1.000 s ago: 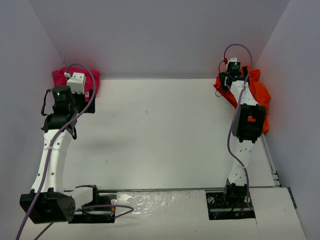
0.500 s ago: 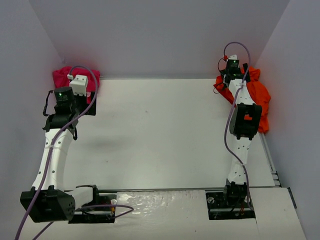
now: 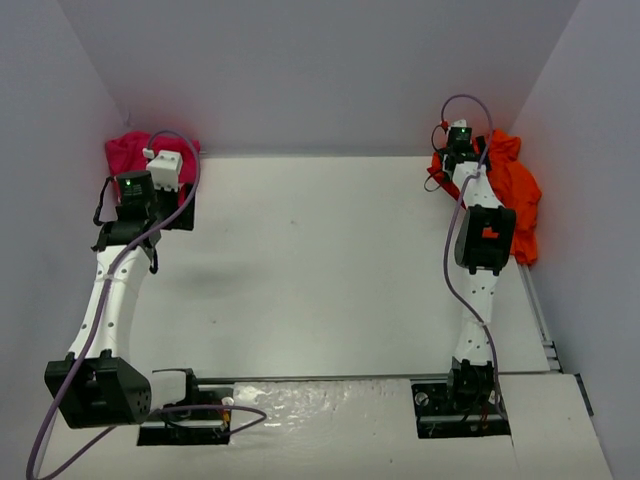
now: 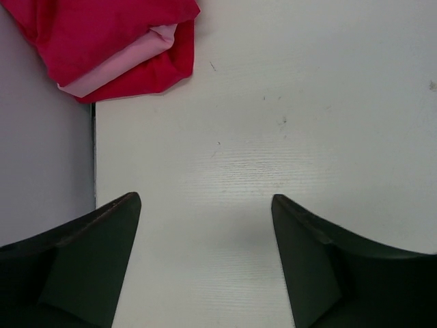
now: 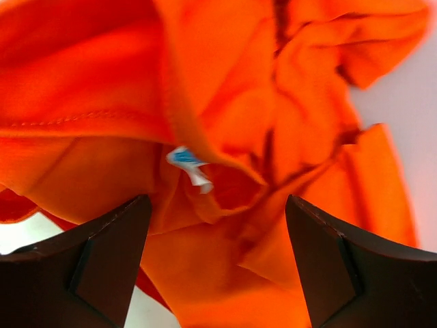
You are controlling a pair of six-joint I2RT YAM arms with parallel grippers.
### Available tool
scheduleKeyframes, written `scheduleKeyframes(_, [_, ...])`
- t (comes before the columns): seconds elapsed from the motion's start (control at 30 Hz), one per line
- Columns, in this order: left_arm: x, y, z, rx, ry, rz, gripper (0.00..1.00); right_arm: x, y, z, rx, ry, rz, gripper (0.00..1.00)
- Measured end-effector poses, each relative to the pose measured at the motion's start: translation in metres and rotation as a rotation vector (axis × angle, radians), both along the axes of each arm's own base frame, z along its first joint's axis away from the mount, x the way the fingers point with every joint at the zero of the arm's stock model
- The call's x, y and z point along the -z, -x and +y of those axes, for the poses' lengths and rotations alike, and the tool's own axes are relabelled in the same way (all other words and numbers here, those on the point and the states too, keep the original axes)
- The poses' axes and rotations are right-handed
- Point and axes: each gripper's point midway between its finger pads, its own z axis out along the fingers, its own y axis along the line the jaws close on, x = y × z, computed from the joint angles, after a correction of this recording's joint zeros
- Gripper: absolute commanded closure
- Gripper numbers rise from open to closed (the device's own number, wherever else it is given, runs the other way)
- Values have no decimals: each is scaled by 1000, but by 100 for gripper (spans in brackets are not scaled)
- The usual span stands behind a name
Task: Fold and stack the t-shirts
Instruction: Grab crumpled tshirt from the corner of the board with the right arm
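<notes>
A folded crimson t-shirt [image 3: 130, 152] lies in the far left corner of the table; it shows at the top left of the left wrist view [image 4: 113, 44]. My left gripper [image 4: 205, 205] is open and empty over bare table just in front of it. A crumpled orange t-shirt [image 3: 515, 190] lies heaped at the far right edge. My right gripper [image 5: 217, 205] hangs open right above its folds [image 5: 225, 123], beside a small white and blue label [image 5: 188, 162]. Whether the fingers touch the cloth I cannot tell.
The white table top [image 3: 320, 270] is walled by grey panels at the left, back and right. Both arm bases stand at the near edge, with purple cables looping along each arm. A metal rail [image 3: 540, 315] runs along the right edge.
</notes>
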Motion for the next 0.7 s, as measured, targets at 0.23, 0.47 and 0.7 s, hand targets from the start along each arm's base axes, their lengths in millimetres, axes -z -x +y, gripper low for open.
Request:
scheduleKeyframes(0.23, [2, 0, 2, -3, -15, 8, 22, 15, 1, 2, -26, -22, 39, 17])
scheduleKeyframes(0.47, [6, 5, 10, -22, -48, 34, 3, 2, -5, -14, -17, -24, 0, 8])
scheduleKeyframes(0.7, [10, 8, 18, -38, -64, 69, 3, -2, -13, -32, 2, -29, -41, 67])
